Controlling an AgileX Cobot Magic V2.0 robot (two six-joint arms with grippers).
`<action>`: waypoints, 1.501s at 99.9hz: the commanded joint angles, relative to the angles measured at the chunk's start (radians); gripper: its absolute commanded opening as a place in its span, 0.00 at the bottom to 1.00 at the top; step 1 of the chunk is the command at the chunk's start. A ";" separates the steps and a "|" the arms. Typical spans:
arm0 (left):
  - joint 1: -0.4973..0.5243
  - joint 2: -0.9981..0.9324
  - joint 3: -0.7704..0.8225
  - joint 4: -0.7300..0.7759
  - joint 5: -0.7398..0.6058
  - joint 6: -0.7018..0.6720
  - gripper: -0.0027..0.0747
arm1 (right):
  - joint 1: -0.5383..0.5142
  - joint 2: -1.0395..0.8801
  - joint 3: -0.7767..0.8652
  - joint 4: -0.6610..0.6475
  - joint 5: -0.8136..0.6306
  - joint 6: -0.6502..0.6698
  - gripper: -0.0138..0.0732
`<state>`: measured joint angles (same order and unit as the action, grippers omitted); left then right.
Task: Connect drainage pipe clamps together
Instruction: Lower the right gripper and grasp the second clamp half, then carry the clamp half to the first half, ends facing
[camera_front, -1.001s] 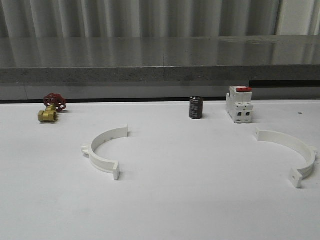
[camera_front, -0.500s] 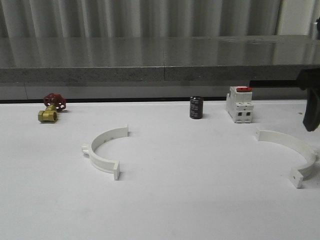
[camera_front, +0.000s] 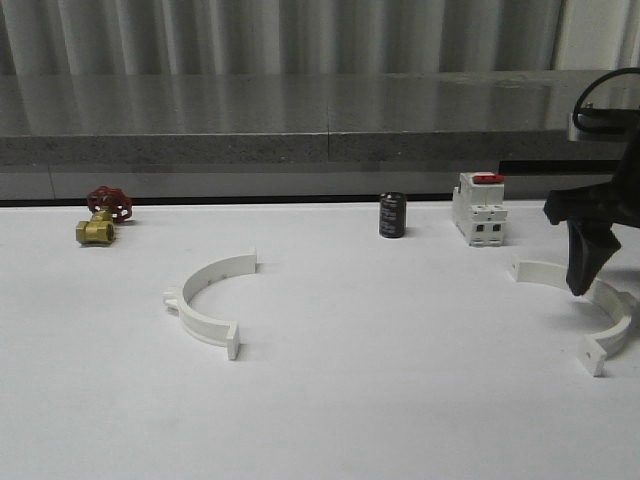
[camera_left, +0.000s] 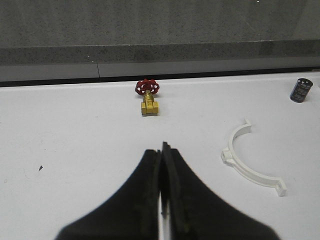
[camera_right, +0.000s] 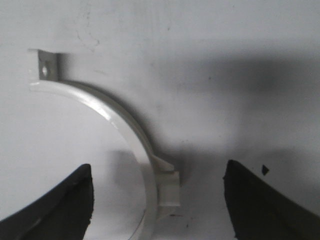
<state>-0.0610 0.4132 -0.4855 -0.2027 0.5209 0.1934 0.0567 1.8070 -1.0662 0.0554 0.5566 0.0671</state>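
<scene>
At far left, a brass valve with a red handwheel (camera_front: 100, 217) was noted near the table's far edge, clear of the work. The left gripper (camera_left: 163, 165) was seen with its black fingers pressed together, holding nothing, poised above the white table (camera_front: 330, 420). The left white plastic semicircular clamp half (camera_front: 208, 301) lay left of centre, its open side facing right. A black cylindrical capacitor (camera_front: 392, 215) and a white boxy switch with a red top (camera_front: 479, 207) stood beyond the middle. The right white plastic clamp half (camera_front: 588, 305) lay at far right, well apart from its mate. The right gripper (camera_right: 157, 185) was recorded directly above this half, fingers spread wide, straddling the band at its middle lug.

Risks were judged as follows: the thin curved band could be pinched off-centre and pivot or skid on the smooth table; a grip on the lug alone could slip; the nearby switch could be struck during carriage.

Against the earlier pictures, the right arm had advanced from out of sight to over the right half. Neither half was seen to have shifted.
</scene>
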 joint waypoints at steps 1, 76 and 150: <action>-0.006 0.005 -0.024 -0.019 -0.066 -0.001 0.01 | 0.000 -0.025 -0.028 0.001 -0.027 -0.008 0.78; -0.006 0.005 -0.024 -0.019 -0.066 -0.001 0.01 | 0.000 0.006 -0.032 0.001 0.009 -0.008 0.27; -0.006 0.005 -0.024 -0.019 -0.066 -0.001 0.01 | 0.344 0.017 -0.295 -0.099 0.131 0.303 0.27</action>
<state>-0.0610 0.4132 -0.4855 -0.2027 0.5209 0.1934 0.3518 1.8628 -1.3044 0.0161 0.6982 0.2721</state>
